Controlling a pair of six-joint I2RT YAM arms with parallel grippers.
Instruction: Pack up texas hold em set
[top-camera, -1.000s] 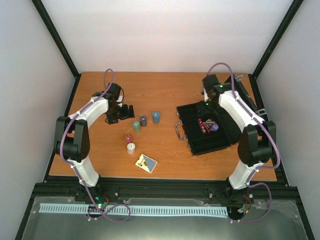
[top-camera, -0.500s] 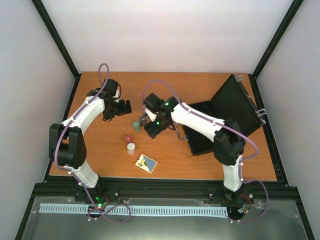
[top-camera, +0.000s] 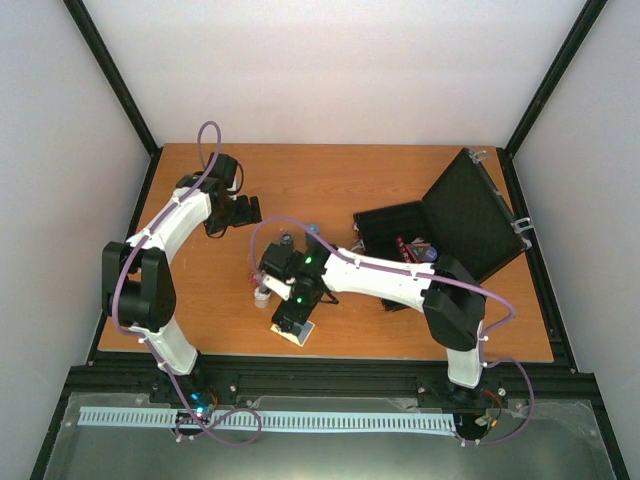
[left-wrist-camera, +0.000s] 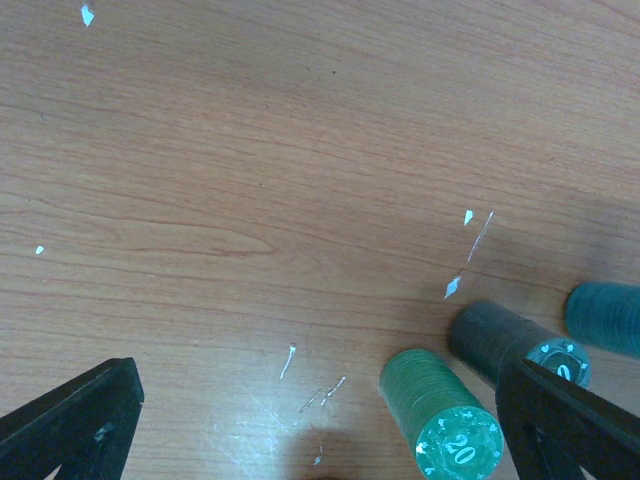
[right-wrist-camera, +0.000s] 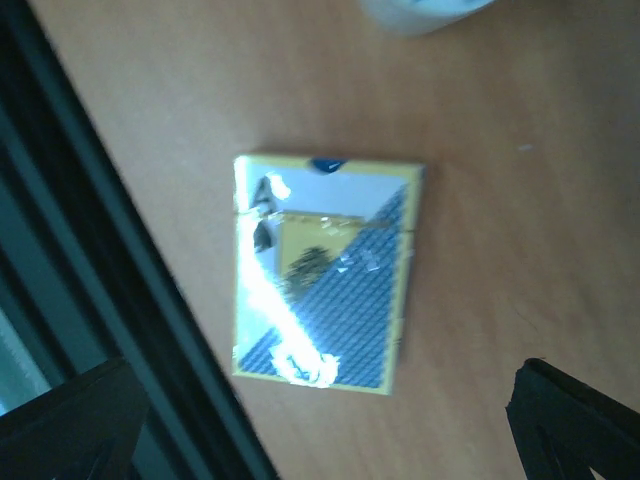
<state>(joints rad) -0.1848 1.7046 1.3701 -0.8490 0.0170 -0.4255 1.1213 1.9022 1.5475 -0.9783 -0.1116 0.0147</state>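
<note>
L claw (left-wrist-camera: 315, 368) released, empty, above brown wooden table (left-wrist-camera: 200, 150), green plastic chip stack (left-wrist-camera: 440, 412) beside its right finger | R claw (top-camera: 288, 322) released, over flat yellow-blue boxed card deck (right-wrist-camera: 320, 270) near table's front edge | flat black rectangular briefcase (top-camera: 385, 222) open, right side

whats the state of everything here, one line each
briefcase, open, lid raised
card deck, lying flat on the table, not packed
green chip stack, standing, loose on the table
dark chip stack, standing beside the green one
left gripper, open, holding nothing
right gripper, open, over the card deck
</note>
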